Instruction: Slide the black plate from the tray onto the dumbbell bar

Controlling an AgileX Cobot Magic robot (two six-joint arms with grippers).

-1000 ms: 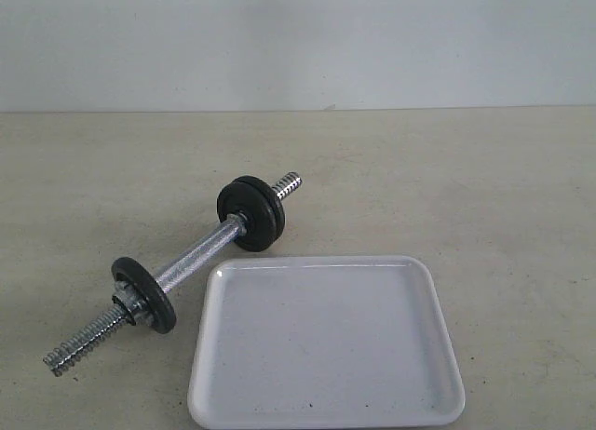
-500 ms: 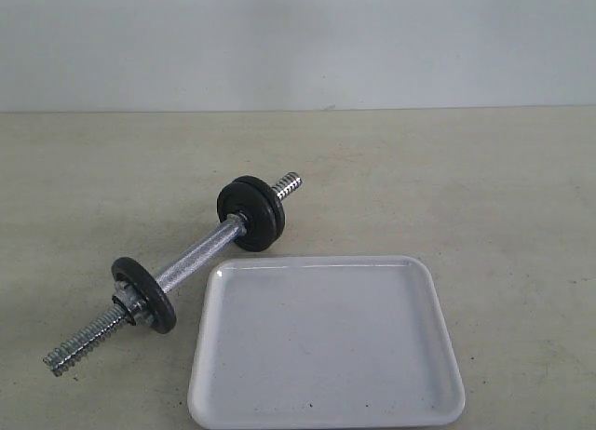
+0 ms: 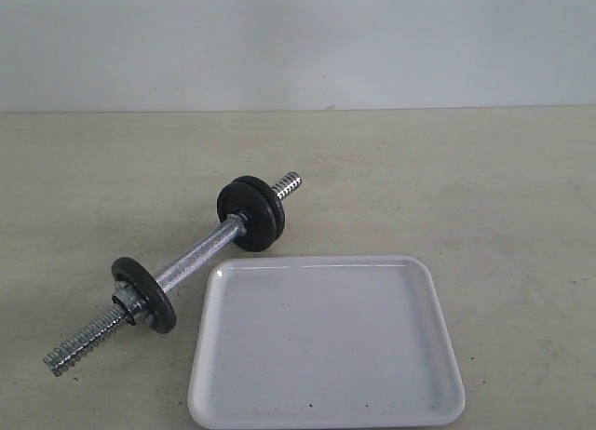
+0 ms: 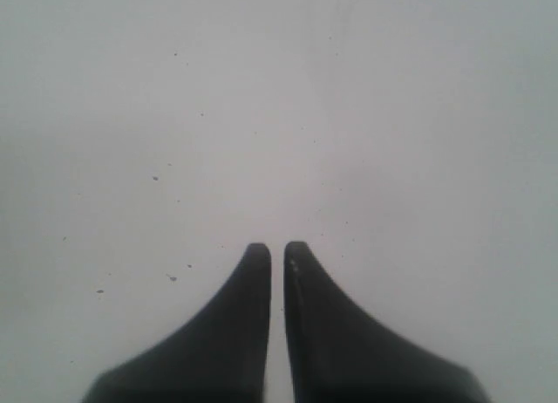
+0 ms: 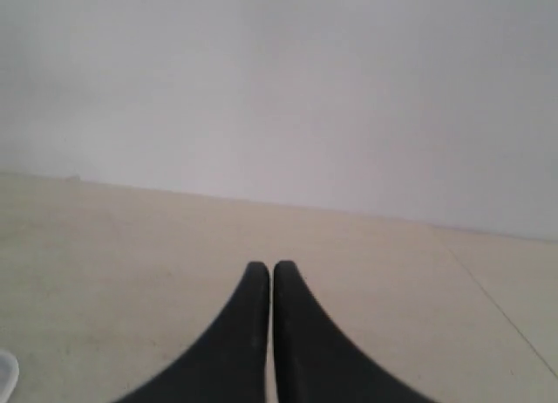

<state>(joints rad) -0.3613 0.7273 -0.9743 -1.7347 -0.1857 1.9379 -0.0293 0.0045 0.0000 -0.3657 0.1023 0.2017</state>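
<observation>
The white tray (image 3: 326,342) lies at the front of the table with nothing on it. To its left the chrome dumbbell bar (image 3: 191,260) lies slantwise, and it carries three black discs. Two black discs sit near the bar's far threaded end, the other disc (image 3: 144,294) near its close end. I cannot tell which of them is the black plate. Neither gripper shows in the exterior view. My left gripper (image 4: 277,246) is shut and empty, facing a pale speckled surface. My right gripper (image 5: 271,265) is shut and empty above the beige table.
The beige table (image 3: 484,188) runs back to a pale wall (image 3: 298,39). A white corner, perhaps the tray (image 5: 4,372), shows at the edge of the right wrist view. The bar's threaded ends (image 3: 79,346) stick out past the discs.
</observation>
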